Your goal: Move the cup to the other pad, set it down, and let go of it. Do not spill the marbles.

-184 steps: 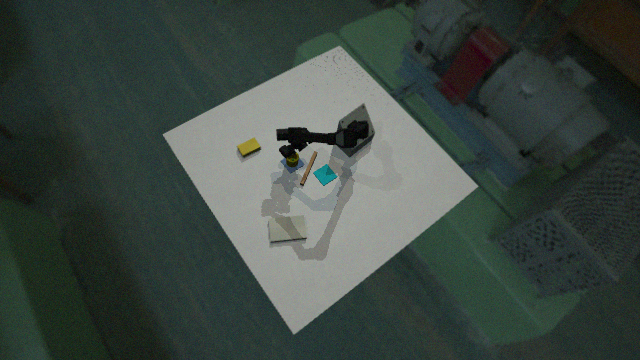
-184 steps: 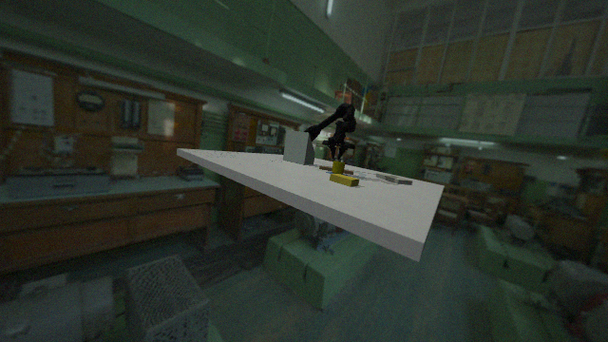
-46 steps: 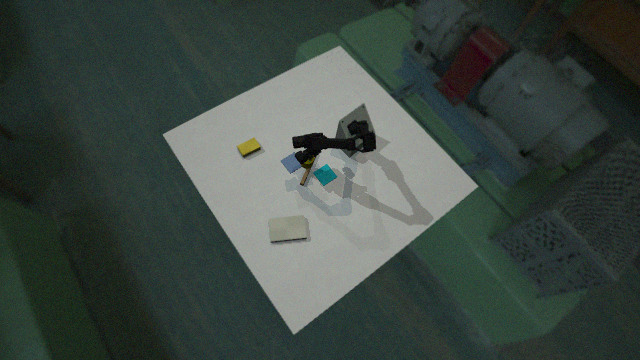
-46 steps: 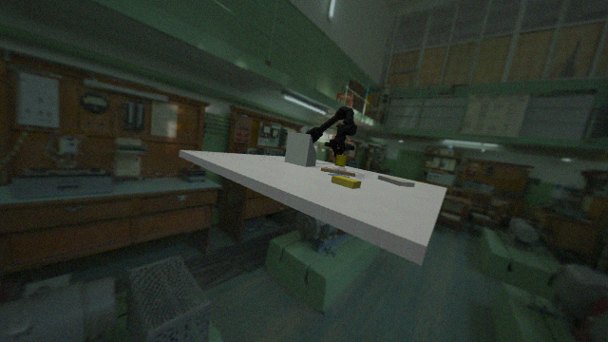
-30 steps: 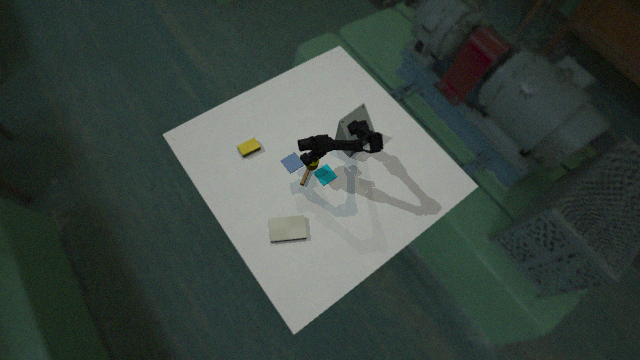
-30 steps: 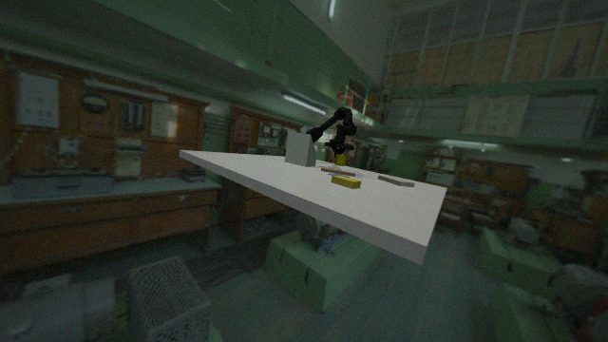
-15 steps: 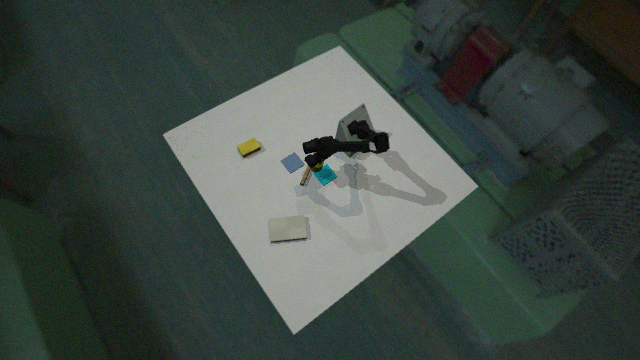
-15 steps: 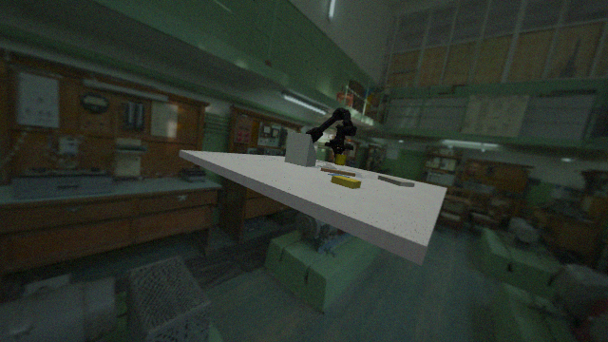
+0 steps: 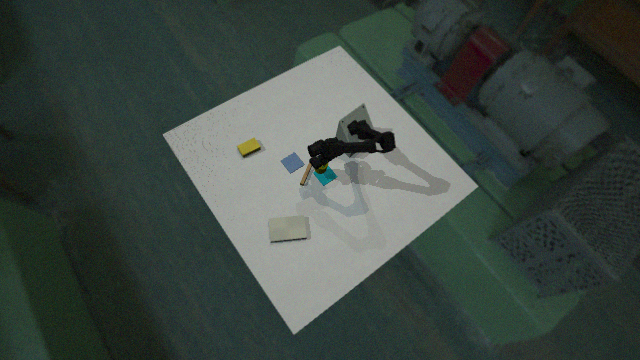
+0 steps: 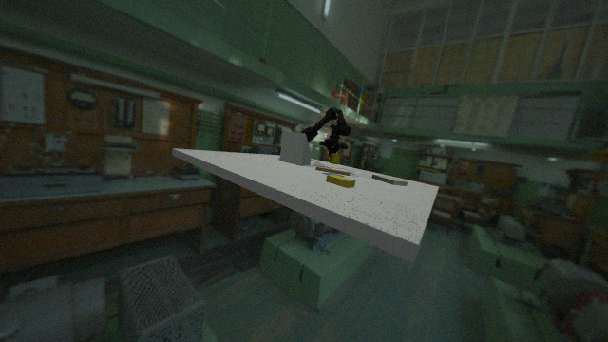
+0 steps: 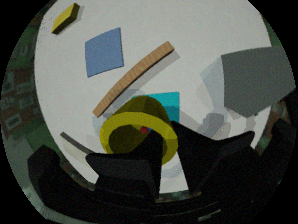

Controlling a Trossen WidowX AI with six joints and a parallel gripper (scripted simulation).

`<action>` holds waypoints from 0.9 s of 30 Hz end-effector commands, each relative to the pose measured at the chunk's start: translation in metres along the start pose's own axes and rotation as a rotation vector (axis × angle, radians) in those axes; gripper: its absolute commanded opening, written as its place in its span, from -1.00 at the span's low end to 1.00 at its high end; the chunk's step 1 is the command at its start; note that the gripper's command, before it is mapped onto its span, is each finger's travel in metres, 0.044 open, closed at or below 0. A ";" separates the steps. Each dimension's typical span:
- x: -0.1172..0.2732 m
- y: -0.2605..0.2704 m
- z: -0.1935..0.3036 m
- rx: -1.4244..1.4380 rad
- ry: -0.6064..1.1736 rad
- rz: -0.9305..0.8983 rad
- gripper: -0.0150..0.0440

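Observation:
The yellow cup [image 9: 321, 169] [image 10: 334, 158] [image 11: 142, 104] is held roughly upright, with a red marble [image 11: 144, 130] and a bit of a blue one [image 11: 150, 129] visible inside. My gripper [image 9: 319, 163] [image 10: 334, 149] [image 11: 165, 125] is shut on the cup's wall. The cup is over the far-left part of the teal pad [image 9: 328, 178] [image 11: 171, 102] and seems a little above it; the exact gap under the cup is hard to tell. The blue pad [image 9: 292, 162] [image 11: 104, 52] has nothing on it.
A low wooden strip [image 9: 305, 175] [image 10: 332, 171] [image 11: 132, 77] lies between the pads, close to the cup. A grey upright block [image 10: 294, 148] [image 11: 255, 80] stands beside the arm. A yellow block [image 9: 249, 147] [image 10: 340, 180] [image 11: 65, 19] and a pale flat block [image 9: 288, 229] [image 10: 389, 180] lie farther off.

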State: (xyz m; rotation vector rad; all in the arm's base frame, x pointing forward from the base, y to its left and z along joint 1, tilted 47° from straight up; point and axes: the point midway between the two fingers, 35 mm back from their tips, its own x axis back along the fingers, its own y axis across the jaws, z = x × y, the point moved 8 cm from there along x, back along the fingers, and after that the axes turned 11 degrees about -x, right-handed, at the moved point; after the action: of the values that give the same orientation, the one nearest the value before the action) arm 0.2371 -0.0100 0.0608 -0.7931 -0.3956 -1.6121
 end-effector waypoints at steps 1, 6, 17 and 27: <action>-0.001 -0.007 0.005 -0.010 0.004 0.005 -0.49; -0.001 -0.013 0.010 -0.010 0.005 0.006 -0.49; -0.002 -0.024 0.019 -0.011 0.006 0.007 -0.49; -0.012 -0.024 0.020 -0.011 0.005 0.006 -0.49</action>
State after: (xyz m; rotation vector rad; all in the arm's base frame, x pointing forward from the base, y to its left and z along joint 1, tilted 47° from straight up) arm 0.2214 0.0128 0.0741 -0.7931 -0.3924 -1.6120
